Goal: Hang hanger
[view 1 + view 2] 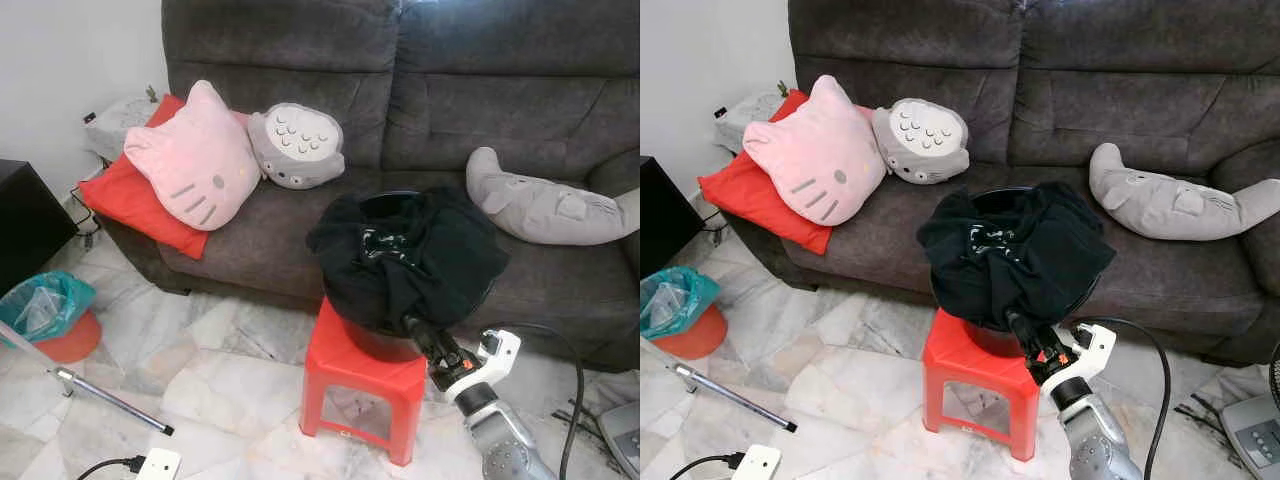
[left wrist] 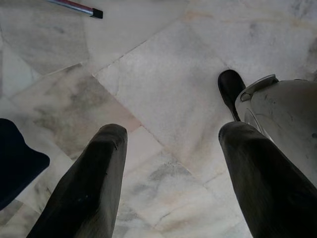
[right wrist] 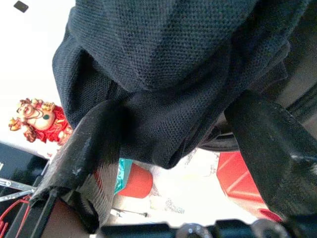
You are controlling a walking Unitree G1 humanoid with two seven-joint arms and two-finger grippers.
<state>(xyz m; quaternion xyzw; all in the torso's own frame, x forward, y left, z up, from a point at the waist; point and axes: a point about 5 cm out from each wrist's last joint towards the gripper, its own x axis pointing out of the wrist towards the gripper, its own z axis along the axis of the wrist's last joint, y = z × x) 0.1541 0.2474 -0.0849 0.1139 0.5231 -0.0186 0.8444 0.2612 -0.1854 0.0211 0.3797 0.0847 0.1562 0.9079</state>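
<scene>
Black fabric, a dark garment (image 1: 410, 255), is lying heaped over a black basin (image 1: 385, 340) that is standing on a red plastic stool (image 1: 355, 385) in front of a dark grey sofa (image 1: 480, 90). No hanger can be made out; the garment is covering the basin's contents.

The right gripper (image 1: 415, 325) is reaching up from the 5 o'clock side of the stool, its tip touching the garment's lower hem. In the right wrist view its two black fingers (image 3: 86, 148) are standing wide apart with the hanging fold of cloth (image 3: 168, 89) between them, not pinched.

The left gripper (image 2: 171, 168) is hanging idle, pointing down at the marble floor (image 2: 163, 89), fingers spread wide and holding nothing.

On the sofa seat, at 10 o'clock from the stool, a pink cat cushion (image 1: 195, 155) is leaning on a red cushion (image 1: 125, 200), with a grey round plush (image 1: 295, 145) just beside it. A long grey plush (image 1: 545, 205) is lying at 2 o'clock. A red bucket with a teal liner (image 1: 50, 315) is standing at 9 o'clock, well apart, and a metal rod (image 1: 110, 400) is lying on the floor near it.
</scene>
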